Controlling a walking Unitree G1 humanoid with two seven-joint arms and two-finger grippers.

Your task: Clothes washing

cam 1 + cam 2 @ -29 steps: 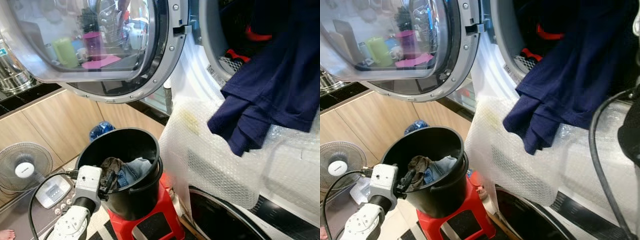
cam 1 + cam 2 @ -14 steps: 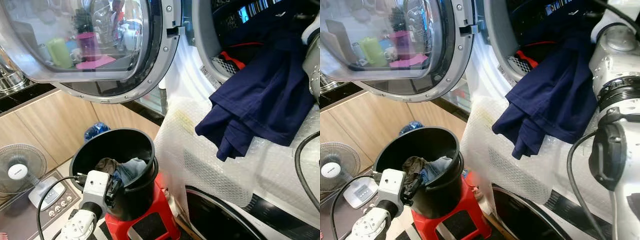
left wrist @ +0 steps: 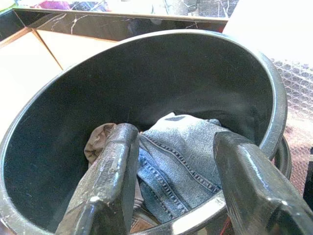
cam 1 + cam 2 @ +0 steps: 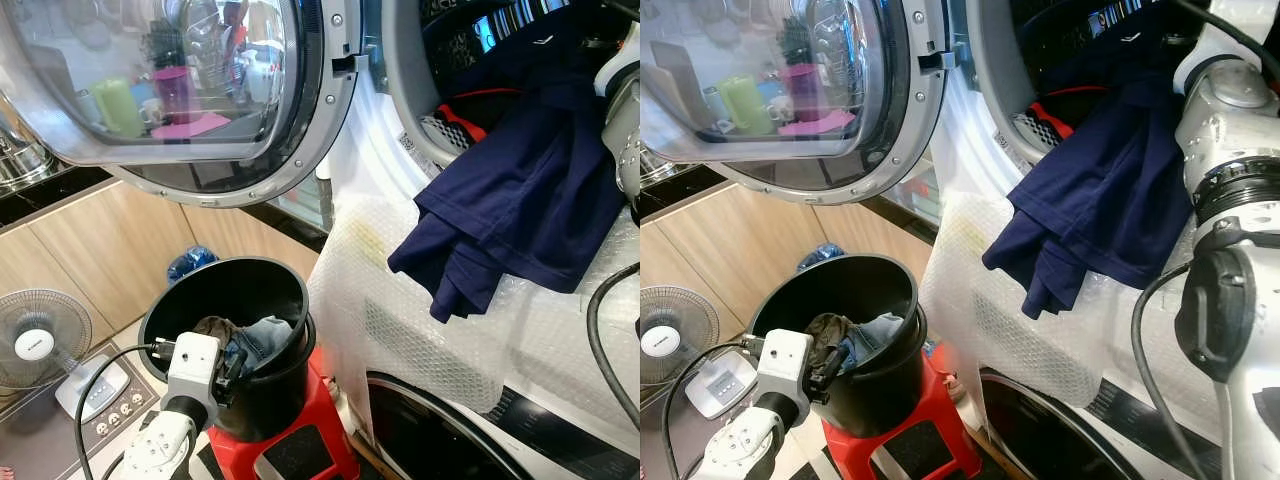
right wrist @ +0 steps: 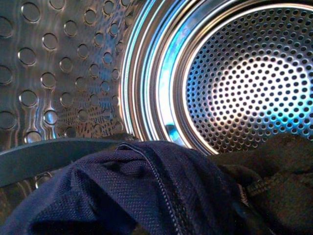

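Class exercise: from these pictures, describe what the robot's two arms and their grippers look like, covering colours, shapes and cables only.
The left arm is white-silver and rounded, ending in a boxy pale-grey wrist block with a thin black cable looping off it. Its left gripper has two long, glossy black fingers. The right arm is ribbed silver with a black oval housing and a thick black cable.

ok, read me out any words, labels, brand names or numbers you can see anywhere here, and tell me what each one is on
No text here can be read.
White base panel of the floor fan: round buttons with marks too small to read.
White label strip on the washing machine's grey door rim: print too blurred to read.
Round hub of the fan: a dark mark, unreadable.
Black plastic bucket: no print visible.
Dark blue garment: a small white logo mark, no readable text.
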